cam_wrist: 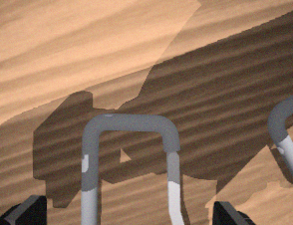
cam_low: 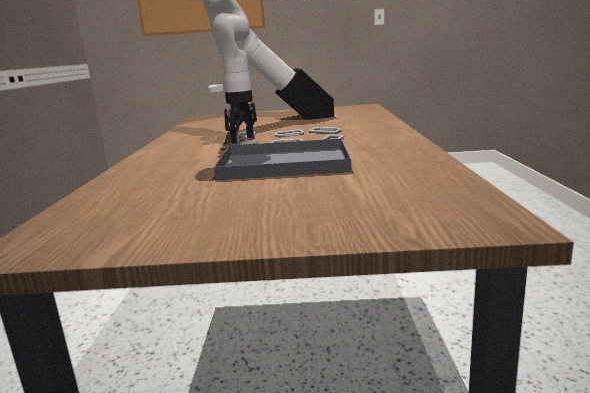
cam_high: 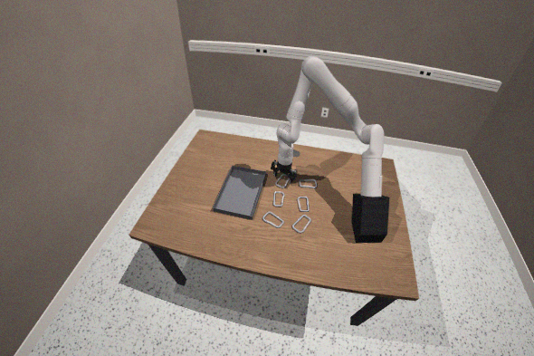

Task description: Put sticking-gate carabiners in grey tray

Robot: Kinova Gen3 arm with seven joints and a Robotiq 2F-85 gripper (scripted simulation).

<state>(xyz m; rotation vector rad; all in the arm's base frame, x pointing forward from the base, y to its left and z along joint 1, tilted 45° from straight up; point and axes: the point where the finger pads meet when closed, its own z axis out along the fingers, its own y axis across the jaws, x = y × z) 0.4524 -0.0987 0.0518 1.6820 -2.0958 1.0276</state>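
Grey metal carabiner (cam_high: 282,181) lies on the wooden tabletop (cam_high: 204,241) beside the grey tray (cam_high: 221,206), framed by my wide-open, empty hand (cam_high: 283,173); I'd centre it squarely before pressing the gate.

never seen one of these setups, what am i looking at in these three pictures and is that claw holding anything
It is one white robot arm bolted to a black pedestal on a wooden table. One picture looks down from high up, one looks across the table from the side, and one comes from a camera at the wrist. On the table lie six metal carabiners, clip rings, beside a grey tray with nothing in it. The gripper is wide open and holds nothing; it is low over the carabiner nearest the tray's far end, with its fingers on either side.
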